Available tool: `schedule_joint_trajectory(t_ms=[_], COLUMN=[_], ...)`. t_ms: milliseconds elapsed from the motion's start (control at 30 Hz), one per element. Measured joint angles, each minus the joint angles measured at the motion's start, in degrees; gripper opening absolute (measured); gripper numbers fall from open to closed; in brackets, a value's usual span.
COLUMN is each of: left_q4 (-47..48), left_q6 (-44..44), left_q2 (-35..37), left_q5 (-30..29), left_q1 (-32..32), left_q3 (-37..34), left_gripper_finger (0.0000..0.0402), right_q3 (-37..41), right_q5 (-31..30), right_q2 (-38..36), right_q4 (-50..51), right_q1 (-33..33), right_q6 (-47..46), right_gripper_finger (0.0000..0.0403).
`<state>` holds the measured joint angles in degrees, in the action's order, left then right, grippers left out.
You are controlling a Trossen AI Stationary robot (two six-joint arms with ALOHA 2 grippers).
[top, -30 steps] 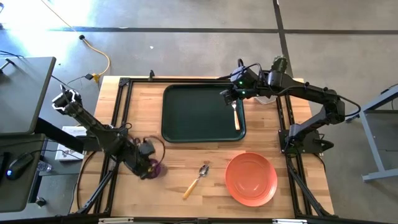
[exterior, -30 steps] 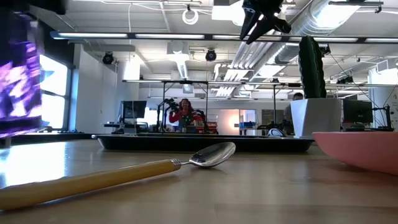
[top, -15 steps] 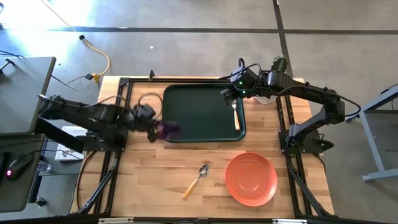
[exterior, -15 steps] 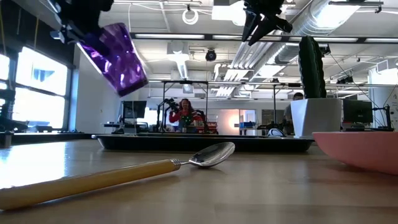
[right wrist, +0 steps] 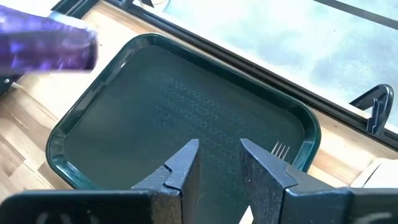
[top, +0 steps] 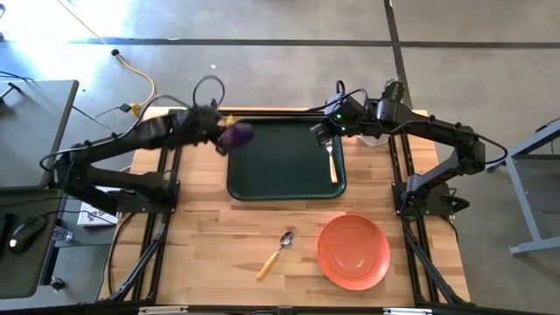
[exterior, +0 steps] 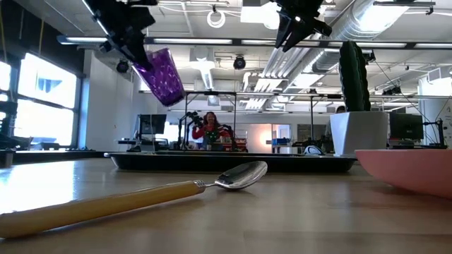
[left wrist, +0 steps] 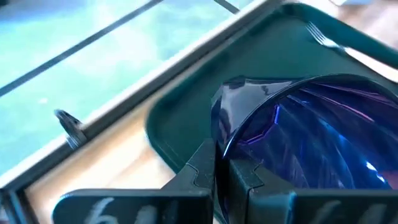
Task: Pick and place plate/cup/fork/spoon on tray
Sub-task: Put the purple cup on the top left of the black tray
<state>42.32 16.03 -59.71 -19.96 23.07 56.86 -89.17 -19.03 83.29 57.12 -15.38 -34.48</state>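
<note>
My left gripper point(top: 219, 131) is shut on the dark purple cup point(top: 234, 134), in the air over the far left corner of the dark green tray point(top: 262, 179); the low view shows the cup point(exterior: 162, 76) high above the table. My right gripper point(top: 319, 133) is open and empty above the tray's far right corner point(right wrist: 217, 158). The fork point(top: 331, 160) lies flat in the tray by its right rim. The spoon point(top: 276, 253) and the salmon plate point(top: 353, 252) lie on the table near the front edge. My left gripper holds the cup by its wall at the rim point(left wrist: 219, 134), one finger inside the cup and one outside. The cup is lifted clear of the tray and tilted, its base point(exterior: 171, 97) lower than its mouth and pointing toward the table's right.
A white pot with a cactus point(exterior: 355, 106) stands at the table's far right, behind my right arm. Bare wood lies between the tray and the spoon. A person sits far off in the room beyond the table point(exterior: 210, 127).
My left gripper has lifted the cup off the table's near left part and carried it up and toward the far edge, over the tray's far left corner. The cup has stayed in the hold and hangs tilted.
</note>
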Motion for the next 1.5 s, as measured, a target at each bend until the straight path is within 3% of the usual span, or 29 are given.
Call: schedule_joint_trajectory(t_ms=[233,500,900,1500], left_q4=[-0.09,0.55,6.14,7.48], left_q6=[-7.31,-8.75,-9.37,-10.62], left_q2=[-8.54,-17.94,-31.41,-39.51], left_q5=[8.92,16.37,21.02,21.02], left_q1=[14.45,22.02,24.83,24.92], left_q3=[6.83,13.70,18.40,18.52], left_gripper_finger=[0.0002,0.0005,0.0005,0.0005], right_q3=[0.00,0.00,0.00,0.00], right_q5=[0.02,0.07,0.43,0.37], right_q2=[0.00,0.00,0.02,0.02], right_q4=[0.00,0.02,0.28,0.28], right_q1=[0.00,0.00,0.00,0.00], right_q6=[0.46,0.46,0.45,0.00], right_gripper_finger=[0.0103,0.0103,0.0103,0.0103])
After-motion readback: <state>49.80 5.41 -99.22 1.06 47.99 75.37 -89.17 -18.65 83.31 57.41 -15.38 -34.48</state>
